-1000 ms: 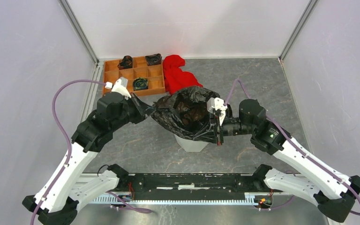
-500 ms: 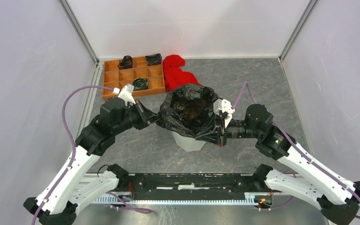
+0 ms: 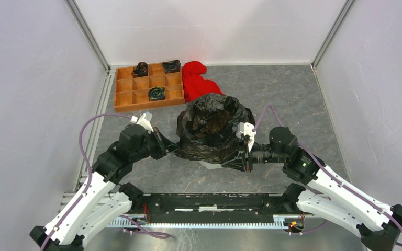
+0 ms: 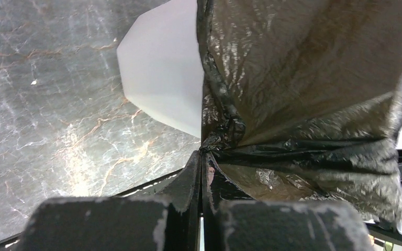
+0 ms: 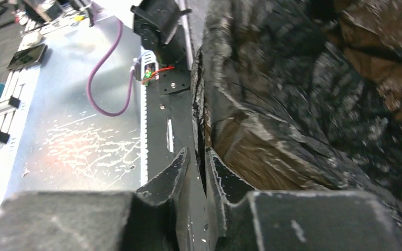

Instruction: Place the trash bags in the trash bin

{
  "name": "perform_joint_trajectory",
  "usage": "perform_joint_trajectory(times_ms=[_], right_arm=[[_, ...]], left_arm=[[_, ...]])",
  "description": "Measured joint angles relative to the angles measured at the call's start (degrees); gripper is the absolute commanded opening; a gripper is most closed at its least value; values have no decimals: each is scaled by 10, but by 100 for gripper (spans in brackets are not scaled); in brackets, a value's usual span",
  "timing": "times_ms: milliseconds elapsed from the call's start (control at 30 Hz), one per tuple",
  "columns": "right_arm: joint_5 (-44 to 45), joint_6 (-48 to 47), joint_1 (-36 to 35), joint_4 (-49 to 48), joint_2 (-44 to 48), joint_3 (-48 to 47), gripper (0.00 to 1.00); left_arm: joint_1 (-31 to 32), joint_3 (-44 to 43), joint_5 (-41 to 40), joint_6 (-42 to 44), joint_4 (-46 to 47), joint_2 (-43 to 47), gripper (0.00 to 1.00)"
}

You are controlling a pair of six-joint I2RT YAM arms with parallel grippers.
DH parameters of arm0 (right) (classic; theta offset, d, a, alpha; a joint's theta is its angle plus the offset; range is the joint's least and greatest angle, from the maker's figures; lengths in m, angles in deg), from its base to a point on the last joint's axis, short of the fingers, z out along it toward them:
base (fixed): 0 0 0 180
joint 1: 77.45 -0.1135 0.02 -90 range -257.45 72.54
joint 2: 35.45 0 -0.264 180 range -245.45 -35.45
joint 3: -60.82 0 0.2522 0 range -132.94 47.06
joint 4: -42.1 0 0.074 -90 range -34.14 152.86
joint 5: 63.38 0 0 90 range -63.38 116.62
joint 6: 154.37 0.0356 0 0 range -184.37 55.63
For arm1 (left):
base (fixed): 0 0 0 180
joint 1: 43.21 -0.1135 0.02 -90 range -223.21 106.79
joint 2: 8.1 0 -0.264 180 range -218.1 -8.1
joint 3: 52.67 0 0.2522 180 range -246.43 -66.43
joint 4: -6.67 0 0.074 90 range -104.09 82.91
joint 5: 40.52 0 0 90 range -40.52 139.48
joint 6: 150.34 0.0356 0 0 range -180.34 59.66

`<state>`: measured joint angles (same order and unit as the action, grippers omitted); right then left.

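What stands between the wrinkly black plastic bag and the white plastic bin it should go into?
Nothing visible does. The black plastic bag drapes over the white plastic bin, one edge pinched by the left gripper, the other between the right gripper's slightly open fingers. The red cloth heap lies behind.

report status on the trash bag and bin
Left tool shut on trash bag edge, right tool opening at opposite edge. Bag draped over trash bin, hiding most of it. Nothing in the way; red cloth sits behind.

Robot lab — white enclosure walls (image 3: 209,31)
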<state>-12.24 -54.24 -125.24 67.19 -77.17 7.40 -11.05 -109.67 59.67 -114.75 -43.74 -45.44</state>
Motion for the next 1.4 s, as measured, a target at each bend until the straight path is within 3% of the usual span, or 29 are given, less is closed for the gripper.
perform_joint_trajectory(times_ms=[233,400,533,667,833,1033,1200,1400], right_arm=[[88,-2,-1,59,18,-4,68],[204,-13,-1,165,69,-72,77],[365,17,-1,217,112,-130,78],[566,96,-1,246,129,-147,87],[709,129,-1,250,68,-148,87],[726,135,2,214,-3,-133,81],[672,141,25,151,3,-84,64],[606,149,45,81,4,-1,33]], left_arm=[[0,24,-2,-3,16,-26,2],[0,24,-7,-2,43,-72,2],[0,24,-10,-2,47,-91,2],[0,24,-11,-2,54,-96,2],[0,24,-11,-2,53,-95,2],[0,15,-23,-2,49,-90,2],[0,14,-24,-2,51,-96,2],[0,14,-21,-2,54,-113,2]])
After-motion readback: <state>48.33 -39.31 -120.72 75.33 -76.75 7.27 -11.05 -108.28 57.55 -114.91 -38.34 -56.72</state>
